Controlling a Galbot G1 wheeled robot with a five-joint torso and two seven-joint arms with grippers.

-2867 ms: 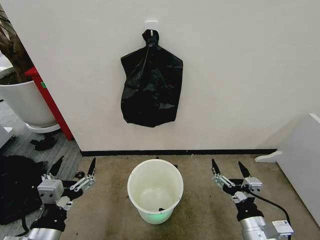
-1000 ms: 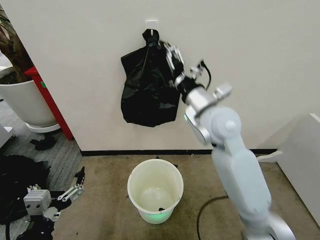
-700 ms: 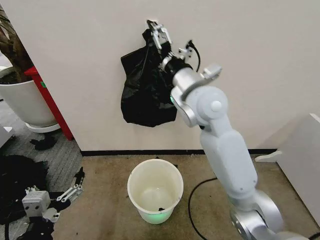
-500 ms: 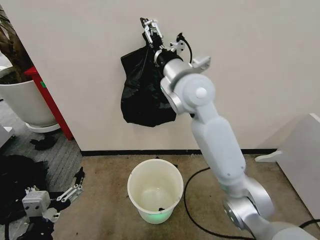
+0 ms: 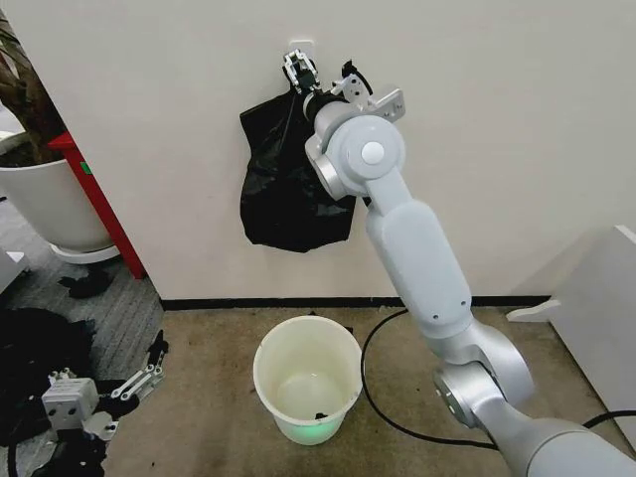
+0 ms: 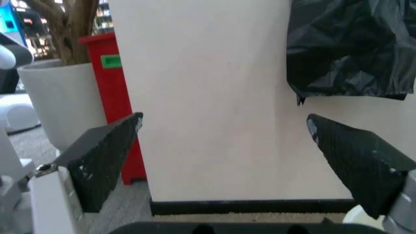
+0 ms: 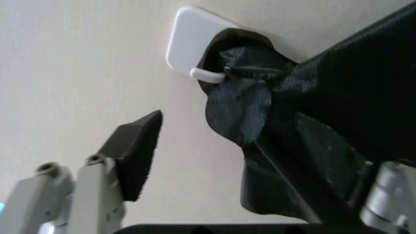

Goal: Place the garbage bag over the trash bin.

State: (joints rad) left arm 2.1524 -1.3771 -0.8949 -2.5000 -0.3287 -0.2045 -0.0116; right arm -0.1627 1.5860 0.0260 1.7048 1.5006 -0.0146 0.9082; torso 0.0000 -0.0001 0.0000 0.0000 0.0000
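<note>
We see the right gripper (image 5: 297, 72) raised to the wall hook (image 7: 190, 48), fingers spread around the gathered neck of the hanging garbage bag (image 5: 296, 174). Below stands the trash bin (image 5: 308, 392). The left gripper (image 5: 139, 380) rests low, fingers apart.

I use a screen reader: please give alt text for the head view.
The right gripper reaches up to the knotted top of the black garbage bag hanging from a white wall hook. The white bin stands on the floor below; the left gripper rests low beside it.
</note>
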